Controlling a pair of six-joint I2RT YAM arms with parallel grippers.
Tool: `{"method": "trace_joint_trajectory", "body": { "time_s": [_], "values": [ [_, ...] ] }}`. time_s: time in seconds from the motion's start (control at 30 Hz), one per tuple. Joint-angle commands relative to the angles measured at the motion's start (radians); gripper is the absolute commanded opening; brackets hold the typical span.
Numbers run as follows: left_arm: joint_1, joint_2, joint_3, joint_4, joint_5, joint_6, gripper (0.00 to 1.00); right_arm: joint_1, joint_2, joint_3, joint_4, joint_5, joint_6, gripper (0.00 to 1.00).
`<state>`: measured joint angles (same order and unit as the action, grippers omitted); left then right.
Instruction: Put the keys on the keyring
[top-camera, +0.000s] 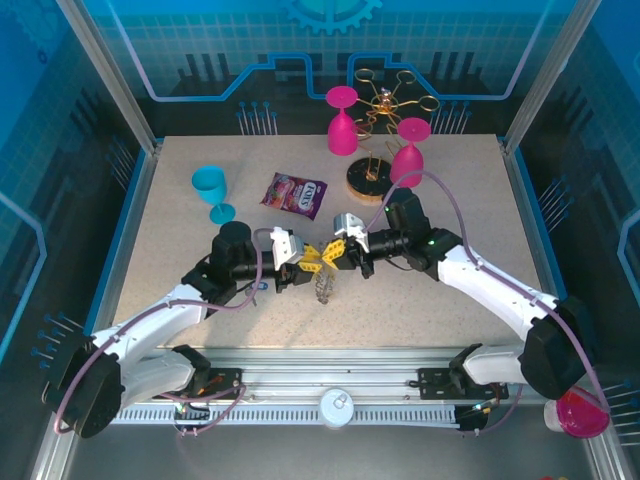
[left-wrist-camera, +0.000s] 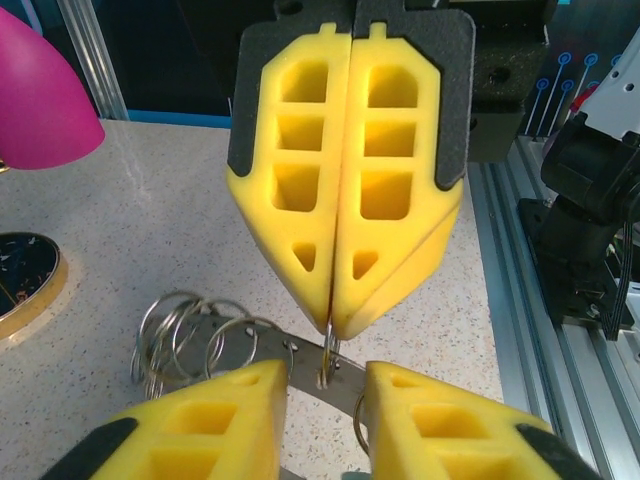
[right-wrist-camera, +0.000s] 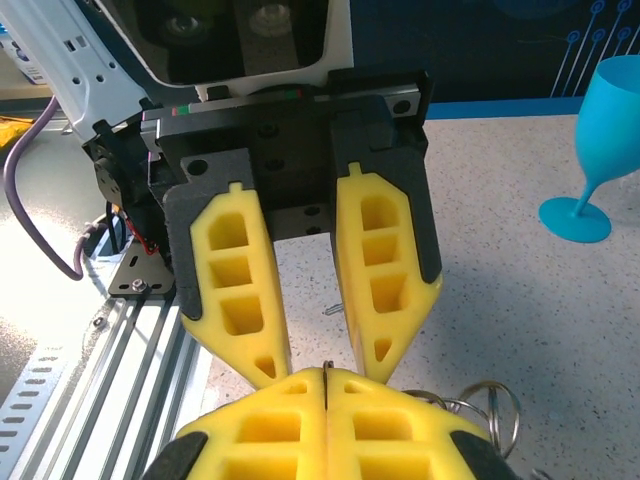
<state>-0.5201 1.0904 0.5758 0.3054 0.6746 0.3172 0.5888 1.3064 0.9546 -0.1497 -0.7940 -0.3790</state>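
Thin grey metal keyring (left-wrist-camera: 303, 358) over the speckled bench (left-wrist-camera: 150, 220).
Right hand (left-wrist-camera: 333, 320) is pinched tight on it; left hand (left-wrist-camera: 326, 385) is slightly open astride it.

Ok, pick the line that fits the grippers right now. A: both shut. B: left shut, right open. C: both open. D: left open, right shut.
D: in the left wrist view the left gripper has its fingers apart, while the right gripper is pinched shut on a thin metal piece.
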Motion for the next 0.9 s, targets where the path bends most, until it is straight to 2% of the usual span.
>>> {"method": "trace_joint_trajectory", "body": {
  "time_s": [0.0, 0.17, 0.3, 0.4, 0.47, 0.5, 0.53, 0.63, 0.73, 0.87],
  "values": [
    [-0.004, 0.012, 0.009, 0.022, 0.019, 0.022, 0.24, 0.024, 0.013, 0.045, -0.005, -0.043, -0.021, 0.00],
    [-0.005, 0.016, 0.011, 0.031, 0.029, 0.018, 0.17, 0.035, 0.029, 0.061, -0.033, -0.042, -0.034, 0.00],
    [-0.005, 0.015, 0.013, 0.019, 0.030, 0.027, 0.00, 0.037, 0.029, 0.068, -0.033, -0.054, -0.027, 0.00],
    [-0.006, 0.011, 0.009, 0.020, 0.024, 0.036, 0.00, 0.026, 0.006, 0.050, 0.017, -0.046, 0.020, 0.01],
    [-0.005, 0.004, 0.003, 0.034, 0.021, 0.039, 0.00, -0.004, -0.039, 0.003, 0.104, -0.055, 0.085, 0.26],
    [-0.006, -0.001, -0.004, 0.046, 0.020, 0.035, 0.00, -0.029, -0.071, -0.033, 0.169, -0.054, 0.131, 0.33],
    [-0.005, -0.005, -0.010, 0.064, 0.019, 0.028, 0.00, -0.052, -0.097, -0.066, 0.226, -0.059, 0.165, 0.34],
    [-0.005, -0.018, -0.044, 0.162, 0.020, -0.019, 0.00, -0.106, -0.165, -0.188, 0.365, -0.030, 0.230, 0.33],
    [-0.005, -0.019, -0.073, 0.257, 0.043, -0.065, 0.00, -0.096, -0.188, -0.267, 0.410, -0.007, 0.188, 0.31],
    [-0.005, -0.008, -0.091, 0.333, 0.071, -0.104, 0.00, -0.064, -0.164, -0.279, 0.413, -0.032, 0.176, 0.30]
  ]
}}
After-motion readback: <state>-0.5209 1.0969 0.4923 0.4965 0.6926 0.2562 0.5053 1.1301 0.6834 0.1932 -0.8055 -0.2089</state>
